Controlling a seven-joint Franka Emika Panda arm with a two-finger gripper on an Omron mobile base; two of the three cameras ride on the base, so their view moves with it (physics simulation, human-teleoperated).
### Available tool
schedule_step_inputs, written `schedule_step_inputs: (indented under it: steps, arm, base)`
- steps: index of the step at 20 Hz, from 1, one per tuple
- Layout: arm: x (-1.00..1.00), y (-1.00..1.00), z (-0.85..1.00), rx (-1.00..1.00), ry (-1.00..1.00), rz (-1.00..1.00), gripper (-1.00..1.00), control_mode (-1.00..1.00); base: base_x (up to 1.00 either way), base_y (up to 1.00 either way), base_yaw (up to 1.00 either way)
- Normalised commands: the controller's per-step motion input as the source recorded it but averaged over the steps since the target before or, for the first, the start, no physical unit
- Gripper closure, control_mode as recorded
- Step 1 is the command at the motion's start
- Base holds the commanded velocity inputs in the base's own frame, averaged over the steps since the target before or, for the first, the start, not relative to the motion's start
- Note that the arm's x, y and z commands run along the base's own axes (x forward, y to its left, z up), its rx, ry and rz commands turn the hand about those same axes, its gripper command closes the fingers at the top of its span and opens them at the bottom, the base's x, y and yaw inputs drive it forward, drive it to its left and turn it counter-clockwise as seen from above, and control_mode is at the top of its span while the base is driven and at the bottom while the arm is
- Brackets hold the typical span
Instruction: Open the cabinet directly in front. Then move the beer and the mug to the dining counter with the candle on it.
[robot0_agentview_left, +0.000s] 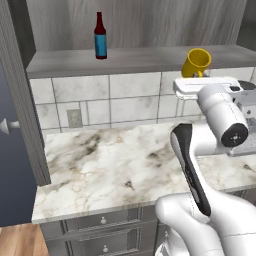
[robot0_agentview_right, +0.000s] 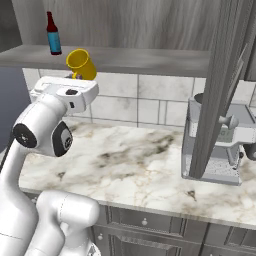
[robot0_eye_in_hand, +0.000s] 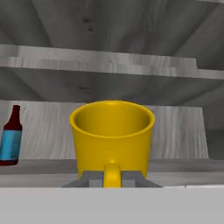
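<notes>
The cabinet (robot0_agentview_left: 20, 100) stands open; the tool (robot0_eye_in_hand: 112, 178) is clamped on the mug (robot0_eye_in_hand: 112, 135)'s handle, beer (robot0_eye_in_hand: 11, 136) left of it, both undelivered.

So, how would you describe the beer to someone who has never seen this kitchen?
Look at the open grey wood-grain cabinet above the marble worktop. On its bottom shelf, at the left, stands the beer, well apart from the yellow mug. It is the tall narrow dark bottle with a blue label, while the mug is short, wide and bright.

mug (robot0_eye_in_hand: 112, 135) base hidden behind fingers (robot0_eye_in_hand: 89, 178), beer (robot0_eye_in_hand: 11, 136) cut by frame edge
</notes>
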Motion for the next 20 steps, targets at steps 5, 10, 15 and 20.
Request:
schedule_step_inputs:
  steps: [5, 10, 15, 20]
  arm:
    - [0.00, 0.08, 0.00, -0.06, 0.13, 0.00, 1.00, -1.00]
    - [-0.06, 0.00, -0.06, -0.01, 0.01, 0.02, 1.00, -1.00]
    - [0.00, 0.00, 0.00, 0.00, 0.00, 0.00, 1.00, 1.00]
    - [0.00, 0.00, 0.00, 0.00, 0.00, 0.00, 1.00, 1.00]
  base:
    - [0.00, 0.00, 0.00]
    - [0.00, 0.00, 0.00]
    - [-0.43, 0.00, 0.28]
    - [-0.62, 0.00, -0.26]
